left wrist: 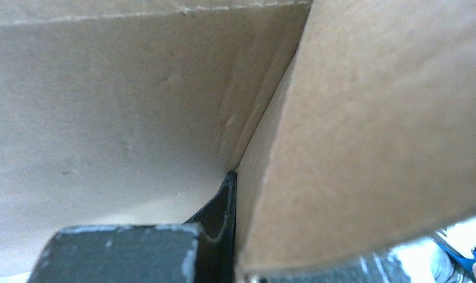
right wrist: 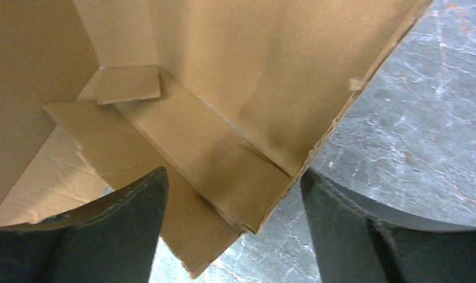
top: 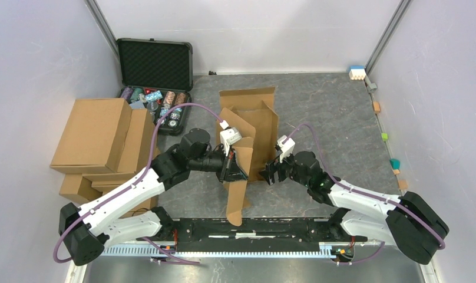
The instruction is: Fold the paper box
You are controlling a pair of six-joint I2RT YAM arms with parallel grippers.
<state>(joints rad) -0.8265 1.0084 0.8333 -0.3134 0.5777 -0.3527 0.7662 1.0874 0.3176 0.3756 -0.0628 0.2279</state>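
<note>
Top external view shows a grey marbled worktop point(top: 336, 112) shut in by pale walls, with a pile of brown cartons point(top: 97, 135) at the left, a few small coloured blocks point(top: 384, 136) along the right edge, and at the back left an open black foam-lined case point(top: 155, 62) holding round coloured chips point(top: 165, 101). The paper box point(top: 256, 127) sits half-folded at the middle, several panels standing. The left hand point(top: 232, 170) is closed, pinching the near upright flap, while the right hand point(top: 270, 174) gapes wide around the right wall's near corner, holding nothing.
</note>
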